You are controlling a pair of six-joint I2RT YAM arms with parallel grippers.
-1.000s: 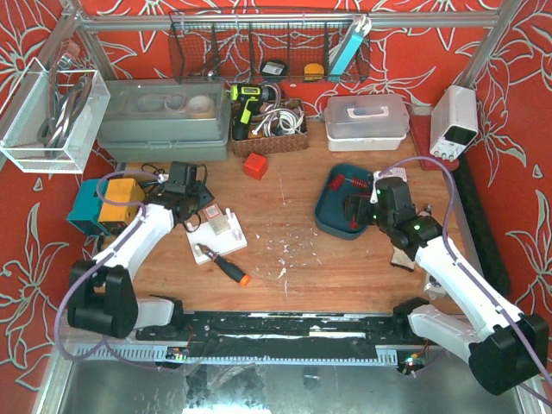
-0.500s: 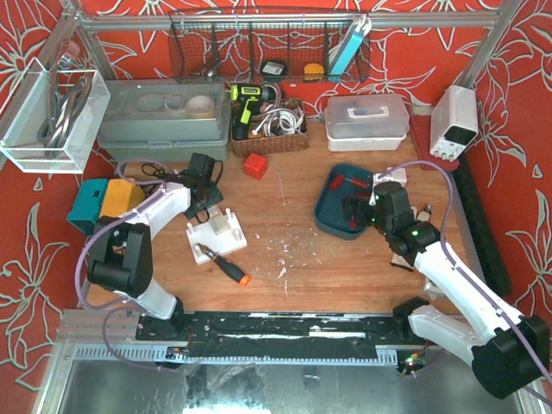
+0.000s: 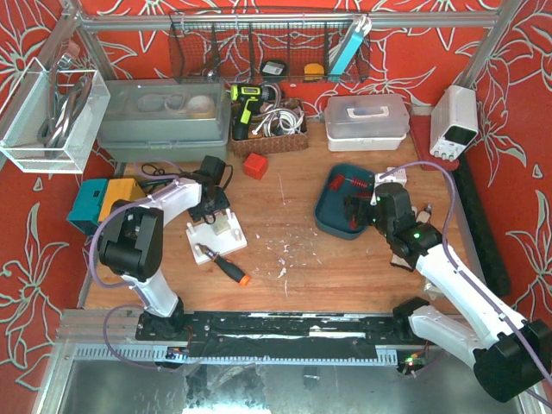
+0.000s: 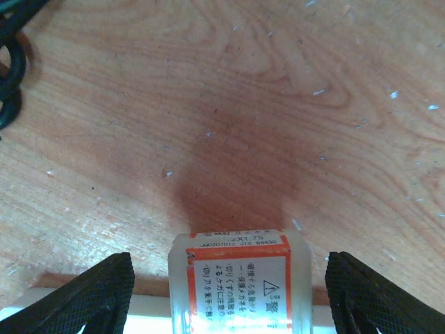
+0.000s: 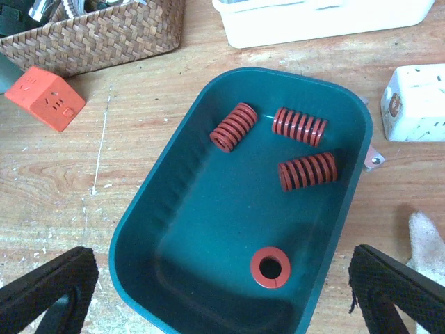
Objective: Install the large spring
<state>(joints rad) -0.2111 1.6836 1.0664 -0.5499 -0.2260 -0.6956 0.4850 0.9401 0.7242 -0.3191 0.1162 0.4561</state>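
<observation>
Red springs (image 5: 308, 171), four in all, were seen lying loose inside the teal tray (image 5: 174, 216). Three were laid on their sides toward the tray's far end, and a fourth spring (image 5: 270, 267) was stood on end nearer the camera, its hollow core facing up. Which of them was the large one could not be told.

The right gripper (image 5: 222, 296) was held above the tray's near rim with its fingers (image 5: 59, 289) spread wide and nothing grasped between them. In the overhead view the tray (image 3: 332, 226) was placed right of centre on the wooden table (image 3: 285, 207).

An orange cube (image 5: 50, 97), a wicker basket (image 5: 97, 35) and a white lidded box (image 5: 313, 17) were set beyond the tray.

On the left side, the left gripper (image 4: 229, 292) was likewise released, its fingers (image 4: 97, 292) parted on either side of a white labelled block (image 4: 236, 278) without contact being visible. The block was mounted on a white base plate (image 3: 226, 245). An orange-handled screwdriver (image 3: 226, 266) was laid just beside that plate's near edge.
</observation>
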